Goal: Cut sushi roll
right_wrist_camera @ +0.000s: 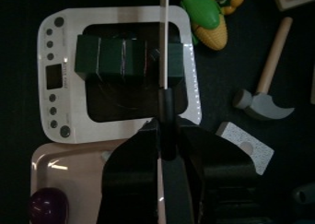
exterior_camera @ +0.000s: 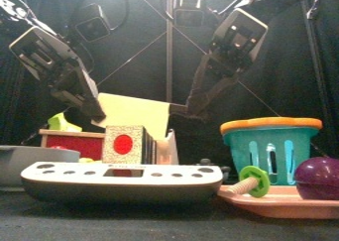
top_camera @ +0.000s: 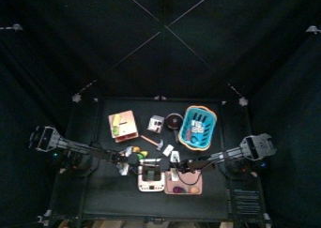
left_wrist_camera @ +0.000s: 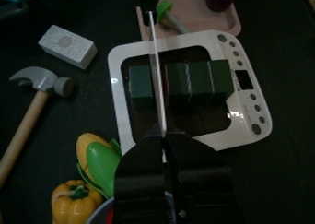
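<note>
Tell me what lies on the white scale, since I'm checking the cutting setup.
A dark green sushi roll lies on the white scale's black plate. A thin knife crosses above it, hiding a strip of the roll.

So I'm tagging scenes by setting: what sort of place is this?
Likely a robot lab test pen rather than a kitchen: black curtains wall in a small table holding toys, such as a sushi roll and a wooden hammer.
</note>
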### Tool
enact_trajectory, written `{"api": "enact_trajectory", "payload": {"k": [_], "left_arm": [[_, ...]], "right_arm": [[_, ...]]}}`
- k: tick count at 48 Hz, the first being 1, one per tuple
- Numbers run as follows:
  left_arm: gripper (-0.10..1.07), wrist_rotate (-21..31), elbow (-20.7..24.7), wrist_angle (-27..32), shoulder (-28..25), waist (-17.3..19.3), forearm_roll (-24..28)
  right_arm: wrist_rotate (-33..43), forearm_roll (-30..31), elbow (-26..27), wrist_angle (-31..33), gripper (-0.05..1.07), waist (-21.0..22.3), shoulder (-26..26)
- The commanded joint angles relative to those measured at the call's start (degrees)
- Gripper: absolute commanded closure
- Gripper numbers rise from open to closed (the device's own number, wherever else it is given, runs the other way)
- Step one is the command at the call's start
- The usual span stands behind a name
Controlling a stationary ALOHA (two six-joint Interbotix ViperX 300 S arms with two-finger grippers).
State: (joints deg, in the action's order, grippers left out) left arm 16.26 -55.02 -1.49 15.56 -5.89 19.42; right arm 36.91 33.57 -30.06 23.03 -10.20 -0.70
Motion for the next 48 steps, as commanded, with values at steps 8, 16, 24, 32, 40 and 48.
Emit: {"api": "enact_trajectory", "payload": {"k": [8,16,24,32,40,48], "left_arm": [[0.72,0.2,0.4,-0.7,0.8,-1.7,0.0],[0.72,0.4,-0.3,-0.7,-0.1,-3.1,-0.4],[0.72,0.4,-0.4,-0.8,-1.1,-4.6,-2.1],[0.72,0.4,-0.4,-0.8,-1.8,-6.0,-3.5],[0.72,0.4,-0.4,-0.8,-1.8,-6.6,-4.0],[0.72,0.4,-0.4,-0.8,-2.0,-7.1,-4.4]], "right_arm": [[0.1,0.3,1.2,-1.3,0.55,-1.8,-4.7],[0.2,-1.7,1.1,-1.3,0.55,-3.3,-3.3],[0.1,-3.4,1.4,-1.4,0.55,-4.0,-1.5],[0.2,-3.7,1.4,-1.4,0.55,-4.6,-0.5],[0.1,-3.7,1.7,-1.4,0.55,-4.7,-0.7],[0.1,-3.7,1.8,-1.5,0.55,-4.7,-0.4]]}}
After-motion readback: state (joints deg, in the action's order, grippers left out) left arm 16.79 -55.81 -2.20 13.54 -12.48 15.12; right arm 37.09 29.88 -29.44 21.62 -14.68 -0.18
